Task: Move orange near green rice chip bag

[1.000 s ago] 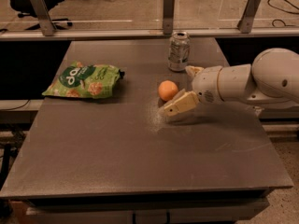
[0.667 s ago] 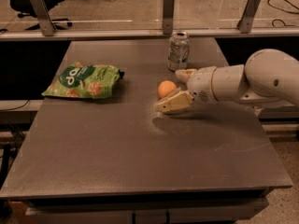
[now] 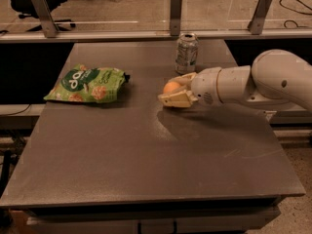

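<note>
The orange (image 3: 171, 87) is above the middle of the dark table, between the two cream fingers of my gripper (image 3: 168, 89). One finger (image 3: 176, 99) lies under and in front of it, and the other (image 3: 185, 78) is behind it. The gripper comes in from the right and is closed on the orange, which still rests on the tabletop. The green rice chip bag (image 3: 87, 84) lies flat at the left of the table, well to the left of the orange and apart from it.
A silver soda can (image 3: 186, 52) stands upright just behind the gripper. My thick white arm (image 3: 263, 84) spans the table's right side. A rail with metal posts (image 3: 175, 6) runs along the far edge of the table (image 3: 146, 169).
The gripper moved left onto the orange and closed around it. The orange has shifted slightly back and to the left. The bag and can have not moved.
</note>
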Tool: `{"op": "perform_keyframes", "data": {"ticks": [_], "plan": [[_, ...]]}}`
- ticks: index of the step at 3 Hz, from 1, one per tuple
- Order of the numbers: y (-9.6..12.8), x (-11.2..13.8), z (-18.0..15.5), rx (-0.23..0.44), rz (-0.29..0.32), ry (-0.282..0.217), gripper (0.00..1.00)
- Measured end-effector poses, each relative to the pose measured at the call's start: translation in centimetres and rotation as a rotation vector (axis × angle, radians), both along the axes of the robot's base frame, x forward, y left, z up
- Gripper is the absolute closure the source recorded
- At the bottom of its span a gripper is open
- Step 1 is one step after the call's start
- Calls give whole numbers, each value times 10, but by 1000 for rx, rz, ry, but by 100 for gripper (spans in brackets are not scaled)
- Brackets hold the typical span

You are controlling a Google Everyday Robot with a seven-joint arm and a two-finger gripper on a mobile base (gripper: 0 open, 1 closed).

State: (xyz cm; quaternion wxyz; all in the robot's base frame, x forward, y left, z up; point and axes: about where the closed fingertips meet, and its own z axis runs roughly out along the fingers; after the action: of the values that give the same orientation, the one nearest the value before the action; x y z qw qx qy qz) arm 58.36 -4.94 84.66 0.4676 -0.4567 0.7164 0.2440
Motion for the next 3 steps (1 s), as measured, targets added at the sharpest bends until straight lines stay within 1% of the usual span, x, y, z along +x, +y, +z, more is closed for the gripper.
{"op": "perform_keyframes", "data": {"ticks": [1,2,3], "plan": [[35,-6,15,40,77,-24,87],[76,-12,19,85,153,-27,100],[104,-15,15,111,206,-3,83]]}}
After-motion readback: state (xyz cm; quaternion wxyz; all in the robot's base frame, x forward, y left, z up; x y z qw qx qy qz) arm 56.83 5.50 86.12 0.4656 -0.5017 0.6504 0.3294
